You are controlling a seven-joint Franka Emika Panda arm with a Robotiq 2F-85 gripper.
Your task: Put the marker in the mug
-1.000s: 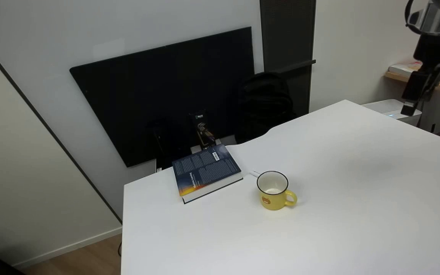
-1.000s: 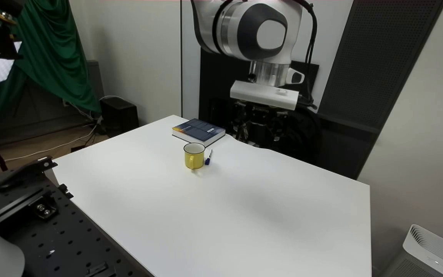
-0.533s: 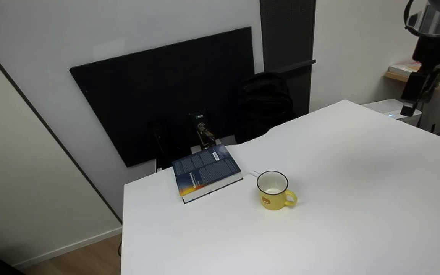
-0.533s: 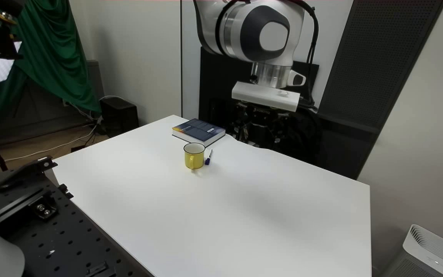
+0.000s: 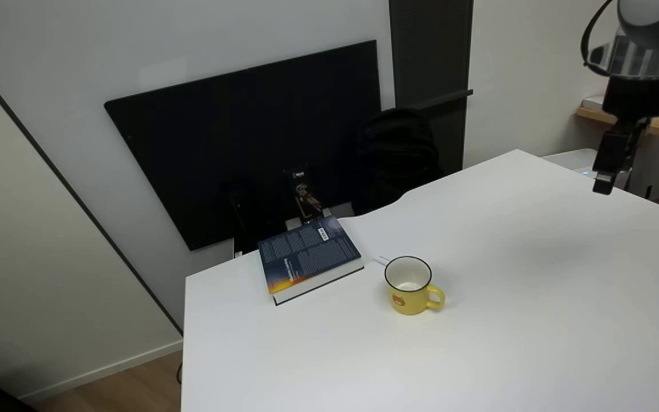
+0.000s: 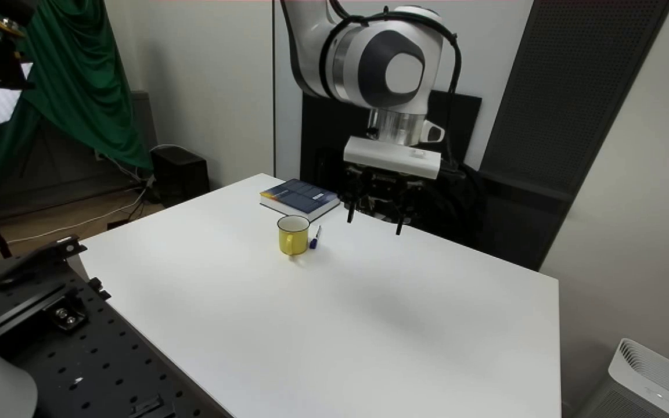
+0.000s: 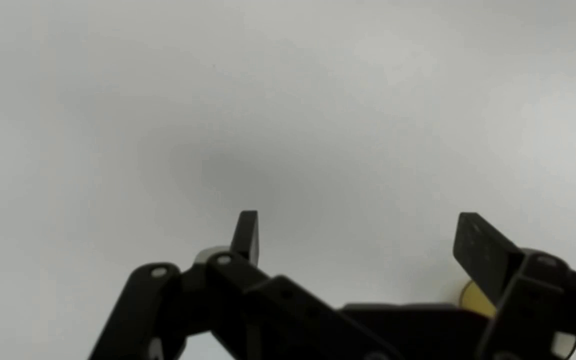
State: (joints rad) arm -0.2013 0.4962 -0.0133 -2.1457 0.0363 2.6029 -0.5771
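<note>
The yellow mug stands upright on the white table with its handle to the side. It also shows in the other outside angle and partly, behind a finger, in the wrist view. The marker lies beside the mug, its blue cap end close to it. In an exterior view only its pale end shows behind the mug. The marker does not show in the wrist view. My gripper hangs above the table, apart from the mug and marker. Its fingers stand wide apart with nothing between them.
A blue book lies flat near the table edge, close to the marker and mug. A black backpack stands behind the table. A black perforated plate borders the table in an exterior view.
My arm and gripper have moved down toward the table over the last half second, and a little to the left in both exterior views. The mug, marker and book have not moved.
</note>
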